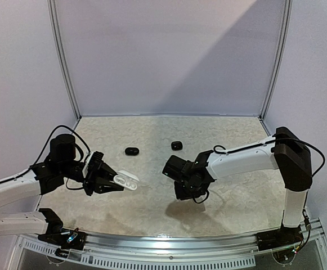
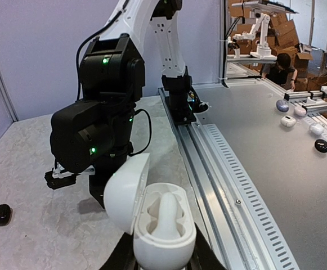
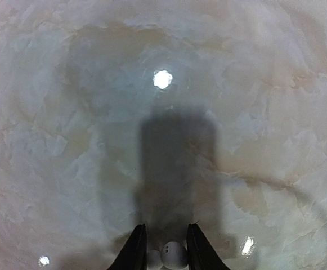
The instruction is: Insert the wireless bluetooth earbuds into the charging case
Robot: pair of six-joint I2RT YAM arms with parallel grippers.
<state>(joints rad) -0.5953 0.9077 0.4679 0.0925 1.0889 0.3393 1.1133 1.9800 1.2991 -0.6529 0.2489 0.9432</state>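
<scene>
My left tool (image 1: 110,181) is closed on the charging case (image 1: 126,181). It holds the case by its bottom half, up off the bench (image 1: 231,135), on the near left side. The case is white and smooth, and round like an egg. Its lid stands open and leans to one side. Inside, one earbud in the case (image 2: 164,212) sits in its little bed. It is white like the case, with a rounded stem sticking up. My right tool (image 3: 166,253) points down over the middle of the bench. It is a bit to the right of the case and does not touch it. This tool has a white earbud (image 3: 174,254) between its two open tips. That earbud is tiny, round and shiny, like a bead, and it lies in the gap between the tips. The tool's dark shadow lies on the pale, cloudy bench under it. Farther back, a left black pebble (image 1: 131,151) and a right black pebble (image 1: 177,145) lie on the bench, well apart. I cannot tell if they are earbuds or closed cases.
</scene>
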